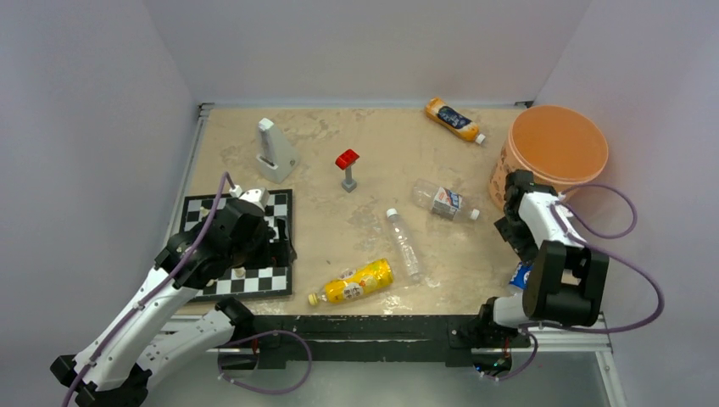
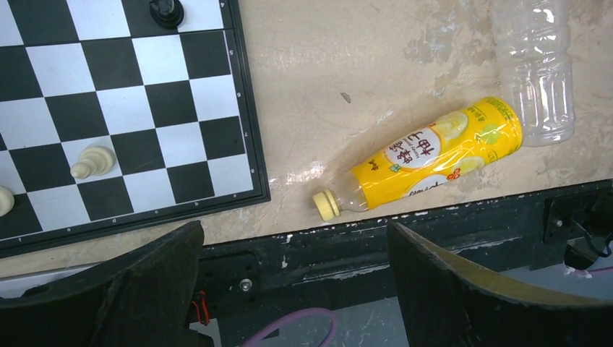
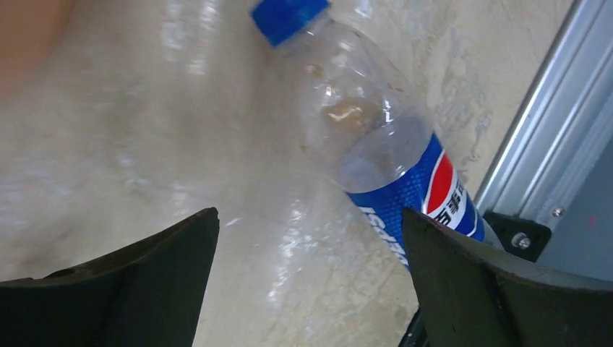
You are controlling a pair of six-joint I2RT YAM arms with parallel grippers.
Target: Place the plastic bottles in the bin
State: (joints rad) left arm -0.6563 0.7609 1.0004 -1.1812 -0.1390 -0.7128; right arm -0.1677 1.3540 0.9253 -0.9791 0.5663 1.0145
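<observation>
Several plastic bottles lie on the table. A yellow bottle [image 1: 352,282] lies near the front edge and shows in the left wrist view [image 2: 426,159]. A slim clear bottle [image 1: 404,244] lies beside it [image 2: 538,69]. A clear labelled bottle [image 1: 443,202] lies mid-right and an orange bottle [image 1: 454,119] at the back. A blue-capped Pepsi bottle [image 3: 376,137] lies by the right edge, mostly hidden by the right arm in the top view [image 1: 519,275]. The peach-orange bin [image 1: 551,153] stands at the back right. My left gripper [image 2: 293,231] is open and empty over the chessboard's corner. My right gripper [image 3: 309,217] is open and empty, just left of the Pepsi bottle.
A chessboard [image 1: 246,246] with a few pieces lies at the front left under my left arm. A white wedge-shaped device [image 1: 273,151] and a red-topped grey stand [image 1: 348,168] stand further back. A black rail [image 2: 376,253] runs along the table's front edge.
</observation>
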